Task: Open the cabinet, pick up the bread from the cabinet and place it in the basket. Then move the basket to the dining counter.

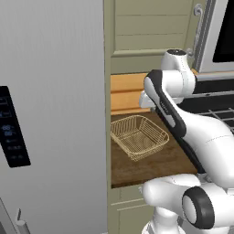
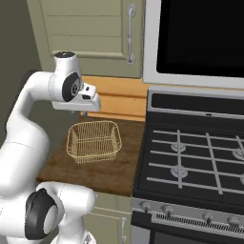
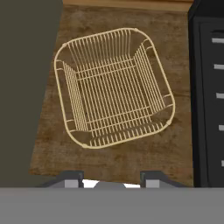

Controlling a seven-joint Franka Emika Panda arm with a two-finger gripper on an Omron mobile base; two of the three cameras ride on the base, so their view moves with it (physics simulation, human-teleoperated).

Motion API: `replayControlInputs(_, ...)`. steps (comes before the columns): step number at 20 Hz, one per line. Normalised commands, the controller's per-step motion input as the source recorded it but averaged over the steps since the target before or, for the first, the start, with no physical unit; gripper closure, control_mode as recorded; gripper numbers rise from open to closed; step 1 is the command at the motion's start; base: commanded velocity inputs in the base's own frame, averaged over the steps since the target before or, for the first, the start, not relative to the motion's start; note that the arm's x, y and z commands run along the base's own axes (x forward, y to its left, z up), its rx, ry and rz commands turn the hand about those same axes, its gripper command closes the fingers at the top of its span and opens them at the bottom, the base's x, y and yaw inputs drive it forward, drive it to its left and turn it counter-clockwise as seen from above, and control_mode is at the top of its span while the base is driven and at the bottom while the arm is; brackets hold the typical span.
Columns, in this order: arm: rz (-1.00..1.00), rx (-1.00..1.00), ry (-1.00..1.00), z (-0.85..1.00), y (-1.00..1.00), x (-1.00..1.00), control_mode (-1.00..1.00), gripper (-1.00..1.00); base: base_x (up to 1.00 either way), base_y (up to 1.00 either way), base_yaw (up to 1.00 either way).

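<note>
basket [image 3: 114, 87] on wood counter [image 3: 131, 159], stove [image 2: 200, 157] beside

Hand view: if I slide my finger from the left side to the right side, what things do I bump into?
Dark fridge side → wooden counter → wire basket → more counter → black stove.

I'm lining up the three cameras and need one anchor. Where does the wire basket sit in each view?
Left base view: basket at centre, on the wooden counter.
Right base view: centre-left, below the arm's wrist.
Hand view: upper centre, empty.
Shared landmark: the black stove on the basket's right.
</note>
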Motion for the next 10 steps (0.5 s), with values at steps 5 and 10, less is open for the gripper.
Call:
replayControlInputs(5,0.03,0.01,-0.11,0.05,-0.12,-0.11,-1.0,-1.0,0.0,0.0,0.0)
replayControlInputs(10,0.05,0.15,-0.43,0.73,-0.94,-0.15,-1.0,-1.0,0.0,0.0,0.0)
